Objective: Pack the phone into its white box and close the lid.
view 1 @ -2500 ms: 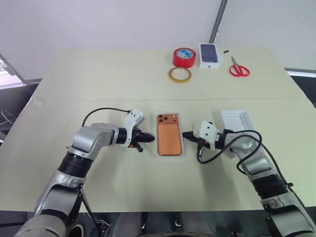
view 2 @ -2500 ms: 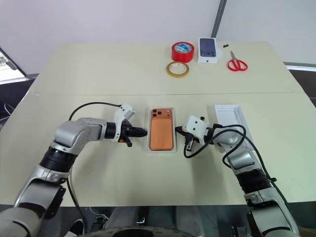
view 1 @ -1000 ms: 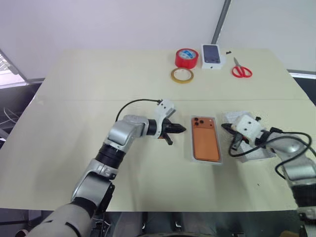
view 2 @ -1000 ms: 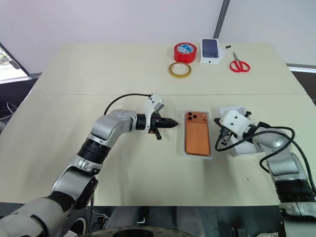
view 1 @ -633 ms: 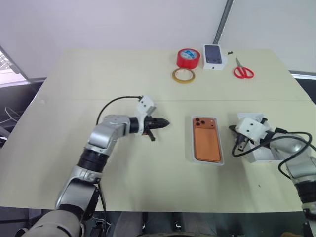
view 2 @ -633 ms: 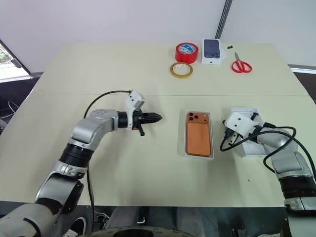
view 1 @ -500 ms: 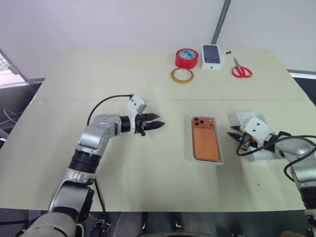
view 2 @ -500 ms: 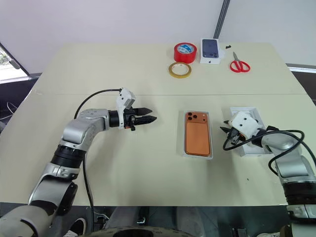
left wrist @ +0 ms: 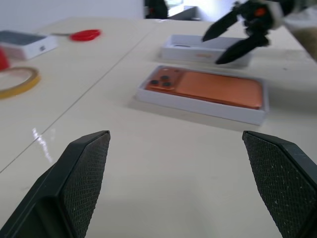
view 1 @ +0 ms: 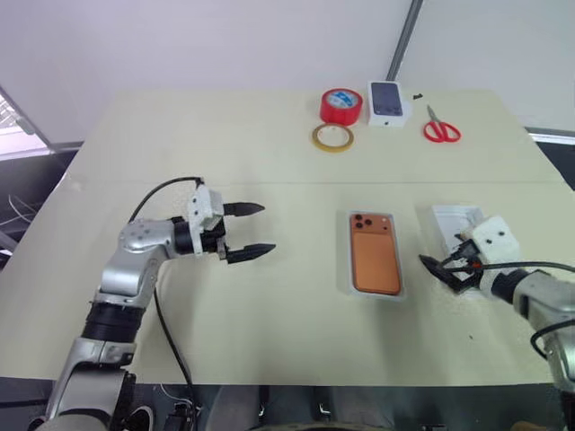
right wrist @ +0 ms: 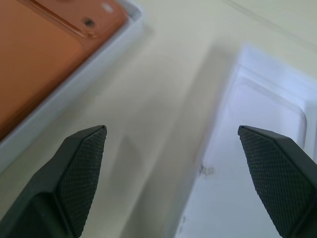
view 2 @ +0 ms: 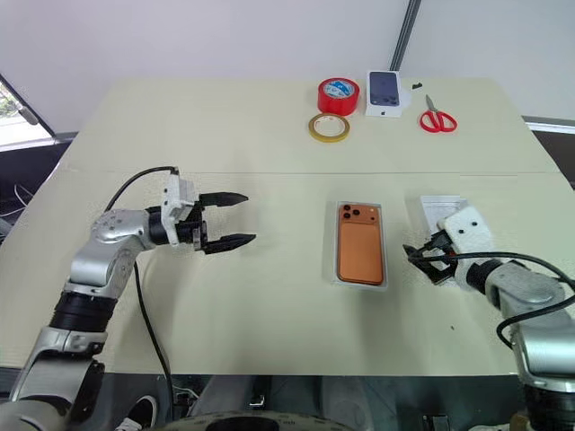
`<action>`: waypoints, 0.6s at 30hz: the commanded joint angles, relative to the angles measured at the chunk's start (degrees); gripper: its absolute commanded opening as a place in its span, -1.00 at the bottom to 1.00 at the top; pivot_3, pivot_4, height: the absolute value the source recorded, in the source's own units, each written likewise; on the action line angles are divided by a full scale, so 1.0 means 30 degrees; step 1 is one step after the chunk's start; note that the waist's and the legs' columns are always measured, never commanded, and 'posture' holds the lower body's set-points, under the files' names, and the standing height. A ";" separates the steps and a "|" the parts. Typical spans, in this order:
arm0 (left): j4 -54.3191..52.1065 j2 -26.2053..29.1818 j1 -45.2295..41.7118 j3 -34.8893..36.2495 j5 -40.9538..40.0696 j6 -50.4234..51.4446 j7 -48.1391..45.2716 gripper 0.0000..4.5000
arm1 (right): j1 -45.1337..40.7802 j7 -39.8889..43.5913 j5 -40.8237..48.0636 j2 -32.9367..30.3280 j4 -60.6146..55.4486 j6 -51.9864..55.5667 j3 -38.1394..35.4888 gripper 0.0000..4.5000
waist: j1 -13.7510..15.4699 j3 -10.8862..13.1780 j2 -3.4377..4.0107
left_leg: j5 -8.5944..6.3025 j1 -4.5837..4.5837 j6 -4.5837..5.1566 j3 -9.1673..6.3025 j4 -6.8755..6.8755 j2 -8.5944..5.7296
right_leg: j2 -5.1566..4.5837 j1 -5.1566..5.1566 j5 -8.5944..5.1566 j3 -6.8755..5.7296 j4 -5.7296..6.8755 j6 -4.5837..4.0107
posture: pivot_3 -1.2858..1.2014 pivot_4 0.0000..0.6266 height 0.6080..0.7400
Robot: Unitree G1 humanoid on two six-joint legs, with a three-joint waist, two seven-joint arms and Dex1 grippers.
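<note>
Phone [view 1: 375,259] lies camera-side up inside the white box [view 1: 398,289], near the table's [view 1: 180,135] middle. Left gripper [view 1: 249,231] hovers well to the box's left, fingers spread wide, grasping nothing. Right gripper [view 1: 437,268] sits just right of the box (over a white moulded tray [view 1: 452,220]), fingers released and empty. Beyond the box: red tape roll [view 1: 338,105], scissors [view 1: 441,131].

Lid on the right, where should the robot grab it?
Probably one long side wall of the lid, pinched from above. It seems to lie open side up on the table, so its thin walls stand up for the jaws. The right gripper is nearest.
</note>
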 commanded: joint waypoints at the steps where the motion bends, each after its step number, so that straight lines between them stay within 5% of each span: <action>1: 0.0442 0.0466 -0.0207 0.0566 -0.0156 -0.1893 -0.1049 1.00 | -0.1598 -0.1161 0.0828 0.0079 -0.1317 0.4128 -0.0866 0.98 | -0.0070 -0.0005 0.0008 | 0.0000 0.0000 0.0000 -0.0001 -0.0001 0.0000 | 0.0001 -0.0003 0.0000 0.0000 0.0002 -0.0001 | 0.03 -0.52 1.00; 9: 0.2615 0.1326 -0.0400 0.0209 0.0482 -0.5237 -0.3537 1.00 | -0.6076 0.0120 0.2328 -0.3130 0.1090 1.0387 0.1469 0.98 | -0.0048 -0.0002 0.0020 | -0.0008 -0.0011 0.0015 0.0003 -0.0016 -0.0001 | 0.0000 -0.0022 -0.0001 -0.0004 -0.0002 -0.0002 | 0.03 -0.52 1.00; 18: 0.2056 0.0424 -0.0457 0.0029 0.0421 -0.5292 -0.2741 1.00 | -1.0540 0.1272 0.3697 -0.5312 0.3987 1.4383 0.4736 0.98 | -0.0014 0.0001 0.0022 | -0.0014 -0.0050 0.0027 0.0007 -0.0016 -0.0001 | -0.0008 -0.0057 -0.0001 -0.0005 -0.0014 -0.0001 | 0.03 -0.52 1.00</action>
